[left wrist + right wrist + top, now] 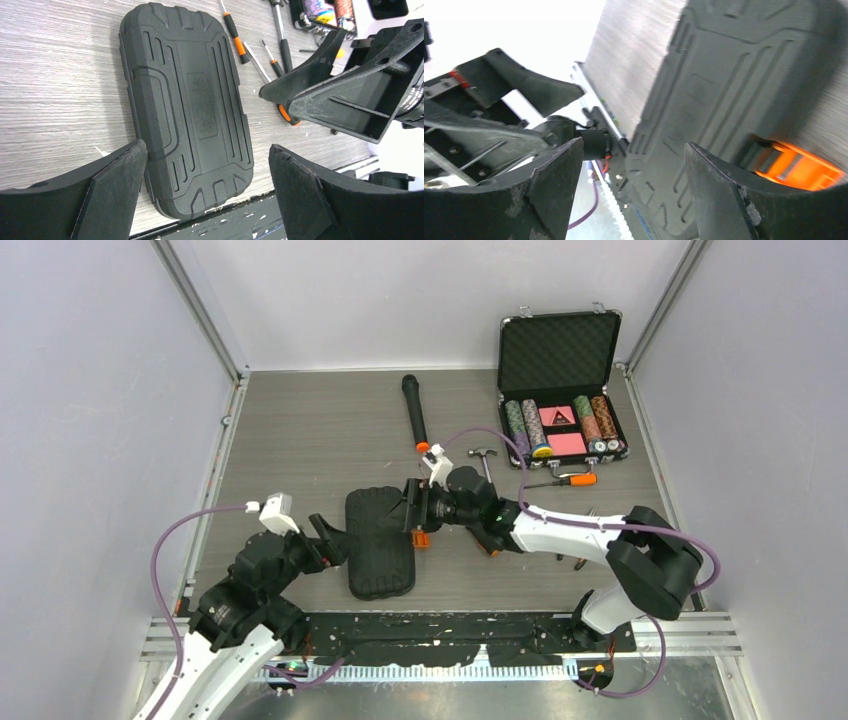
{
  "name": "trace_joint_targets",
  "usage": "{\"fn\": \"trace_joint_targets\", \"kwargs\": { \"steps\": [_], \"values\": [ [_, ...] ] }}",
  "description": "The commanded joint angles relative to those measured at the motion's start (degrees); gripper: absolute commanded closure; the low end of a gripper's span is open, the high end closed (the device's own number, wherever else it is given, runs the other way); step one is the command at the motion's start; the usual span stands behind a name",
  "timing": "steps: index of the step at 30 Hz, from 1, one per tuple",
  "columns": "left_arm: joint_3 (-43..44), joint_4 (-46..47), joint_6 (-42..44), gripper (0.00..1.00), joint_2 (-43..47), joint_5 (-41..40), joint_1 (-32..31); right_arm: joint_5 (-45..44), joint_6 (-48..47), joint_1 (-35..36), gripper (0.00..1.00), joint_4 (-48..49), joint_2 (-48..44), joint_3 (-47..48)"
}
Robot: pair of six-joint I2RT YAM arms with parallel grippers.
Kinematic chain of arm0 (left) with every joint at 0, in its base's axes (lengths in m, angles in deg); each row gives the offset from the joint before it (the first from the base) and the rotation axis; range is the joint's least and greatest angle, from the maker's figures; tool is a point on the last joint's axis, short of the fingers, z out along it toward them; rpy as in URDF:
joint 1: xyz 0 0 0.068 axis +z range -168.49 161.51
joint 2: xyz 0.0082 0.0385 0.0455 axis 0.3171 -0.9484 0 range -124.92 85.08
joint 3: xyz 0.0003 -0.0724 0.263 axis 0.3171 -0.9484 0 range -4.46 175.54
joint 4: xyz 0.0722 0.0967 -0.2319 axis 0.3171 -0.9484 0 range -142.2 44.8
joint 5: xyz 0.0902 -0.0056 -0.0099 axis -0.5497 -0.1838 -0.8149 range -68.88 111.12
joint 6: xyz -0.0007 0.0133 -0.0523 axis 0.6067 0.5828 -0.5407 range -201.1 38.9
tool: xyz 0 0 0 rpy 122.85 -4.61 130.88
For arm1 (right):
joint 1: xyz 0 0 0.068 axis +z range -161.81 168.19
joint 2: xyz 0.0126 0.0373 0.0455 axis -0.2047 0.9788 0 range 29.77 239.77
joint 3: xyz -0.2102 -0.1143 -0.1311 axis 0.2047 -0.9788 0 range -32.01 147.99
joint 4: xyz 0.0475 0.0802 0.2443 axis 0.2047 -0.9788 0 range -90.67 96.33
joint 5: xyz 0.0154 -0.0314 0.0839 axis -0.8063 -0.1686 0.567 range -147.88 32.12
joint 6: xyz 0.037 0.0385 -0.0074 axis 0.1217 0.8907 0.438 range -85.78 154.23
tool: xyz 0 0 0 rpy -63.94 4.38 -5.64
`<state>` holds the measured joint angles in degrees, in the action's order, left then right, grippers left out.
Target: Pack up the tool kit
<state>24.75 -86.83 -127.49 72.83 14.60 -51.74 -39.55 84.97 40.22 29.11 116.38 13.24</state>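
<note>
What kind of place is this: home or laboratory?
Probably a robotics lab test cell: left arm and right arm mounted at a table, enclosed by plain walls and metal frame rails.

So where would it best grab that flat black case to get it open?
Probably the orange latch on the right long edge of the case, approached from the right, where the right gripper hangs open. The case lies flat and closed, too wide on top to pinch, so the protruding latch is the one small part fingers can catch.
</note>
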Motion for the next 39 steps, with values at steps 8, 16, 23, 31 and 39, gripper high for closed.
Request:
{"fn": "trace_joint_targets", "kwargs": {
  "steps": [8,16,23,31,39],
  "values": [
    [18.03,-4.85,8.75,0.0,-27.32,-10.19,-9.98,-20.77,-13.87,-6.58,0.3,-15.93,-10.34,-6.93],
    [27.98,-11.85,5.18,0.0,-46.35,-26.2,-21.89,-16.42,-20.05,-6.6,0.52,-13.83,-2.68,-5.7],
    [29.46,-10.84,2.96,0.0,-54.89,-28.37,-23.54,-13.04,-19.48,-5.34,0.57,-11.28,5.61,-2.81],
    [17.64,-0.53,0.6,0.0,-49.36,-20.99,-17.1,-10.84,-17.94,-5.1,0.56,-7.66,6.57,-4.21],
    [2.67,10.46,-0.18,0.01,-37.79,-6.9,-4.96,-7.69,-18.09,-5.1,0.56,-3.27,4.7,-5.56]
  ]
}}
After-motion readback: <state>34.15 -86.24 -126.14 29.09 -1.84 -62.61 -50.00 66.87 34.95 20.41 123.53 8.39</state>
